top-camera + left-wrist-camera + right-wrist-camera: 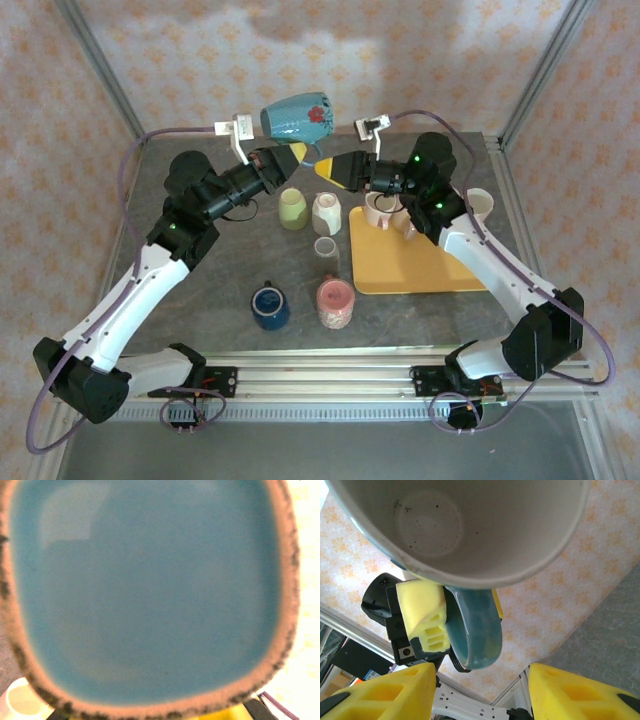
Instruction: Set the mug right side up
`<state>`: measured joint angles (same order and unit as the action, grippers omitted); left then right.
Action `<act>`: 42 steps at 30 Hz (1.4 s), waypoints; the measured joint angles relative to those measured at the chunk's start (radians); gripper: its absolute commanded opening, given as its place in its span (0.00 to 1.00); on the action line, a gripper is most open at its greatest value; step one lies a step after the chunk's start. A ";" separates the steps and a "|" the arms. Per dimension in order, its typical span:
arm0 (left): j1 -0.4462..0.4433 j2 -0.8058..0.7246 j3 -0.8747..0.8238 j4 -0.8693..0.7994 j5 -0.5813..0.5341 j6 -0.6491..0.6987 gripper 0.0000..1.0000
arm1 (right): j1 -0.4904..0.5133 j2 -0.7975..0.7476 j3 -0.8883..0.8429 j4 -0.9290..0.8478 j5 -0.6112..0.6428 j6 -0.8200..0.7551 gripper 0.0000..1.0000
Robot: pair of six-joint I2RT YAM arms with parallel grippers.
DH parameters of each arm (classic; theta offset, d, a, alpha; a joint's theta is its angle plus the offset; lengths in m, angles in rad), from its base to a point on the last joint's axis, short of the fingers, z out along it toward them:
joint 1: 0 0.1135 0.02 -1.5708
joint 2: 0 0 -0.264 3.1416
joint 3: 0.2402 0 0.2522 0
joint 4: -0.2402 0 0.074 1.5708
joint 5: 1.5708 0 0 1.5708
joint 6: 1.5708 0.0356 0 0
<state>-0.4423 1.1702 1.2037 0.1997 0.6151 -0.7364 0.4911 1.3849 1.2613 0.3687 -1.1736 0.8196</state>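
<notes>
Aloft, left pincer (298, 152) clamps mug (298, 118) handle; right pincer (323, 168) apart, seemingly untouching; cups (292, 208) beneath.

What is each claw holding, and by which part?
The left claw grips the teal mug by its handle; the right claw is open, holding nothing.

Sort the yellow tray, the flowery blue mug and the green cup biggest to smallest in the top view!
yellow tray
flowery blue mug, held up nearer the camera, so it may look oversized
green cup
</notes>
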 measured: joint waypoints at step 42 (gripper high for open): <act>-0.053 0.031 0.023 -0.105 -0.018 0.152 0.41 | 0.014 -0.083 0.018 -0.261 0.267 -0.165 0.02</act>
<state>-0.4950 1.2007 1.2270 0.0948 0.5976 -0.5846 0.5049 1.3022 1.2793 0.1078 -0.9070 0.6548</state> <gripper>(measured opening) 0.388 0.134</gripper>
